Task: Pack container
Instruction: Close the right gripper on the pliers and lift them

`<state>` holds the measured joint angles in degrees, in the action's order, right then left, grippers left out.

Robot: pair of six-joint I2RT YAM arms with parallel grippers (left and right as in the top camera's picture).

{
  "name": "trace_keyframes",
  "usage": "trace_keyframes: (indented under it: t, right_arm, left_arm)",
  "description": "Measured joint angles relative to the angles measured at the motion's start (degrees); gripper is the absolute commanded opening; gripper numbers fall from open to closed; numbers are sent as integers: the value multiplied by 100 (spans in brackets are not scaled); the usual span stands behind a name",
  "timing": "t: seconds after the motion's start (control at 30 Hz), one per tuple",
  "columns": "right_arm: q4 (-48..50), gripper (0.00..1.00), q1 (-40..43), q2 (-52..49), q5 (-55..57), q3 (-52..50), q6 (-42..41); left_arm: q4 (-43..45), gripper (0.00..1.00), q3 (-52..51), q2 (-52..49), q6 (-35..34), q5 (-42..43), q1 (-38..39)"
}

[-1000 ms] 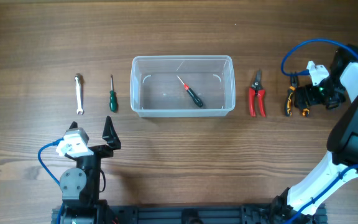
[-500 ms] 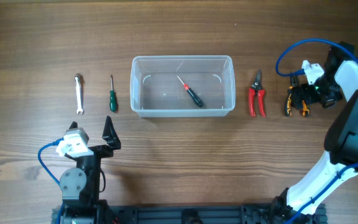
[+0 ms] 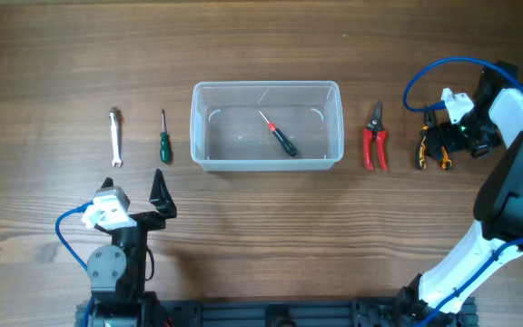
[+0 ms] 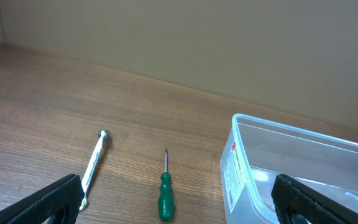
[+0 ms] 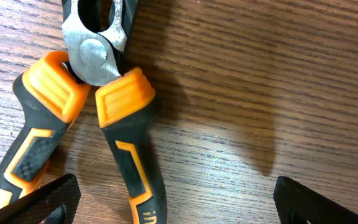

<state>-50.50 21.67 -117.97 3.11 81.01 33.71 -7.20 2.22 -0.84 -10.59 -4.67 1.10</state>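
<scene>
A plain wooden surface [image 3: 261, 236] runs under everything, with a bare tan wall behind it in the left wrist view. The tools lie on it in one row, each apart from its neighbour, so you can take any one without nudging another.

The container [image 3: 267, 125] stands upright in the middle of that row, between the two arms, so both look able to reach it. It already holds one red-and-black screwdriver [image 3: 280, 136], lying slantwise on its floor.

To its left lie a green screwdriver [image 4: 165, 196] just beside it and a silver wrench [image 4: 94, 165] farther out. To its right are red-handled cutters [image 3: 375, 141] and then the orange-and-black pliers [image 5: 104, 124].

Your right claw [image 5: 178, 202] is low over the pliers with its jaws spread wide. One finger [image 5: 36, 202] sits over the outer handle and the other is well off on bare wood. It grips nothing, and the pliers rest flat on the wood. This looks like the approach to a grasp, but the handles sit off-centre between the fingers, so the claw would probably need shifting before it closes.

Your left claw [image 3: 162, 195] is parked near its base, jaws wide and empty, facing the green screwdriver and the wrench.

By this count one tool is packed and four remain outside.
</scene>
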Motion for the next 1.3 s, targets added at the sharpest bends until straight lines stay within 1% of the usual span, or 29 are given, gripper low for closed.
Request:
trace_keyframes:
  t: [0.5, 0.53, 0.6, 0.63, 0.7, 0.73, 0.97, 1.0, 1.07, 1.17, 1.23, 1.3]
  right_arm:
    - [-9, 99, 0, -94, -11, 13, -9]
    - [-9, 97, 0, -94, -11, 13, -9]
    - [-11, 89, 0, -94, -15, 13, -9]
    - [-9, 81, 0, -96, -24, 13, -4]
    - [-7, 72, -4, -96, -50, 13, -4]
    - [11, 69, -13, -96, -52, 13, -42]
    - [125, 68, -15, -96, -50, 13, -42]
    - [146, 66, -15, -96, -52, 13, -42]
    - [188, 58, -15, -96, -90, 13, -42]
    - [247, 54, -15, -96, -136, 13, -52]
    - [269, 47, -15, -98, -155, 13, -46]
    - [284, 44, -15, -98, -164, 13, -48]
  left_arm:
    - [0, 100, 2, 0, 0, 0, 0]
    - [2, 100, 2, 0, 0, 0, 0]
    - [0, 100, 0, 0, 2, 0, 0]
    - [0, 100, 2, 0, 0, 0, 0]
    - [0, 100, 0, 0, 2, 0, 0]
    - [0, 100, 0, 0, 0, 0, 0]
    - [0, 100, 2, 0, 0, 0, 0]
    - [0, 100, 2, 0, 2, 0, 0]
    - [0, 100, 0, 0, 0, 0, 0]
    - [0, 100, 2, 0, 0, 0, 0]
    - [0, 100, 2, 0, 0, 0, 0]
    - [0, 100, 0, 0, 2, 0, 0]
